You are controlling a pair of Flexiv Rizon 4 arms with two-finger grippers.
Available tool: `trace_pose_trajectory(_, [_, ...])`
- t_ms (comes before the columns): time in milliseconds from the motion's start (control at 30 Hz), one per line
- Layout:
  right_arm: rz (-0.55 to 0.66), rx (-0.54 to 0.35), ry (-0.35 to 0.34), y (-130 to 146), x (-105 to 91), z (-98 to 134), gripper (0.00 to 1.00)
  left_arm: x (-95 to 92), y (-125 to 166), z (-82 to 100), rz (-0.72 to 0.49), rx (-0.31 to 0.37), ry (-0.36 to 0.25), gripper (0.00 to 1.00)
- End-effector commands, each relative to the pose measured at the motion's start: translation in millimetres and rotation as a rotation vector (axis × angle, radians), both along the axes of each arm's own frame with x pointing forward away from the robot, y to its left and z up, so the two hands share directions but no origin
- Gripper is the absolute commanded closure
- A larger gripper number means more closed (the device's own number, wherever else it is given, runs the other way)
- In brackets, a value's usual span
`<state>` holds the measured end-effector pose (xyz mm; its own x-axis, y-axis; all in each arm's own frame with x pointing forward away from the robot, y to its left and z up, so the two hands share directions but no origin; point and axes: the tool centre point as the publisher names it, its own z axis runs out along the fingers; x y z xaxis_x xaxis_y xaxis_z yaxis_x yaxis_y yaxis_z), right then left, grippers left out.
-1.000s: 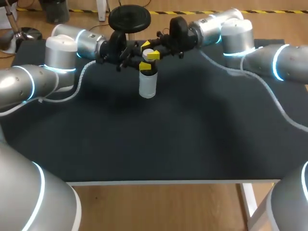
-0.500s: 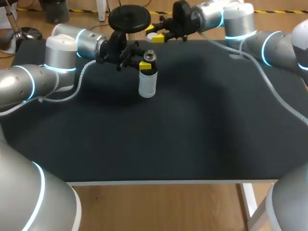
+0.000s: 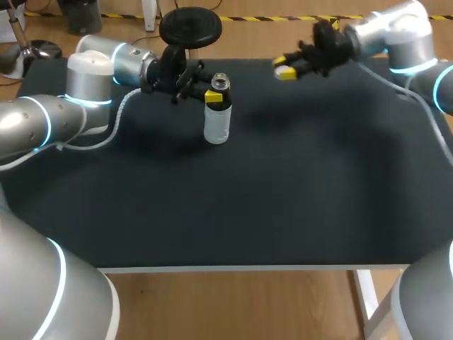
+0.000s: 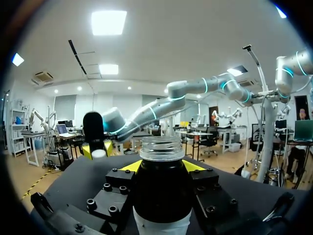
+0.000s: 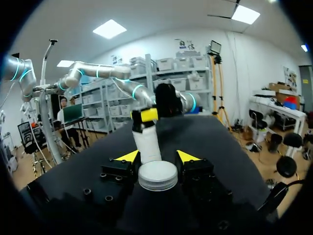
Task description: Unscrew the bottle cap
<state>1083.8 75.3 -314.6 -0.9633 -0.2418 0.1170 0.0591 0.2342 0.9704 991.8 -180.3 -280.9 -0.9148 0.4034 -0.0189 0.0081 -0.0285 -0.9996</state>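
The bottle (image 3: 217,117) is standing upright on the black table (image 3: 233,205), at about eleven o'clock from the table's middle in the head view, with its threaded mouth showing bare. The left gripper (image 3: 214,94) is reaching in from nine o'clock, and its jaws are clamping the bottle's dark shoulder just under the neck from two sides. The right gripper (image 3: 287,71) is hanging well apart from the bottle, at about one o'clock over the far edge of the table. Its jaws are pinching the white cap (image 5: 157,176) across its width, flat face up.

Judging by looks, the bottle is small, smooth plastic and probably light. It is likely stiff at the neck and more yielding in the white body, so the shoulder seems the sounder place to grip. Being tall and narrow, it is likely to tip if released carelessly. The cap seems rigid and nearly weightless, and a grip across its rim is suiting it.
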Motion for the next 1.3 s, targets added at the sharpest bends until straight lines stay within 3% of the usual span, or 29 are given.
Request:
trace_pose_trajectory(33, [-0.198,-0.149,0.123,-47,17.5,-37,1.00,-0.7,0,0.9,0.002,0.002,-0.002,1.00])
trace_pose_trajectory(267, [-0.303,-0.205,0.176,-70,21.9,-83,1.00,-0.7,0,0.9,0.002,0.002,-0.002,1.00])
trace_pose_trajectory(500, [-0.331,-0.233,0.186,-74,23.7,-97,1.00,-0.7,0,0.9,0.002,0.002,-0.002,1.00])
trace_pose_trajectory(567, [-0.333,-0.237,0.189,-75,23.8,-98,0.62,-0.7,0,0.9,0.002,0.002,-0.002,1.00])
trace_pose_trajectory(600, [-0.334,-0.237,0.192,-75,24.0,-98,0.04,-0.7,0,0.9,0.002,0.002,-0.002,1.00])
trace_pose_trajectory(633, [-0.337,-0.238,0.192,-76,24.2,-97,0.00,-0.7,0,0.9,0.002,0.002,-0.002,1.00])
trace_pose_trajectory(667, [-0.339,-0.237,0.193,-77,24.2,-96,0.00,-0.7,0,0.9,0.002,0.002,-0.002,0.94])
trace_pose_trajectory(733, [-0.349,-0.229,0.189,-79,24.0,-93,0.00,-0.7,0,0.9,0.002,0.002,-0.002,0.51])
trace_pose_trajectory(767, [-0.351,-0.227,0.189,-80,23.7,-91,0.00,-0.7,0,0.9,0.002,0.002,-0.002,0.06])
trace_pose_trajectory(800, [-0.353,-0.223,0.187,-81,23.5,-89,0.00,-0.7,0,0.9,0.002,0.002,-0.002,0.00])
trace_pose_trajectory(1100, [-0.428,-0.137,0.168,-92,25.4,-66,0.00,-0.7,0,0.9,0.002,0.002,-0.002,0.00])
trace_pose_trajectory(1300, [-0.428,-0.137,0.168,-92,25.4,-66,0.00,-0.7,0,0.9,0.002,0.002,-0.002,0.00])
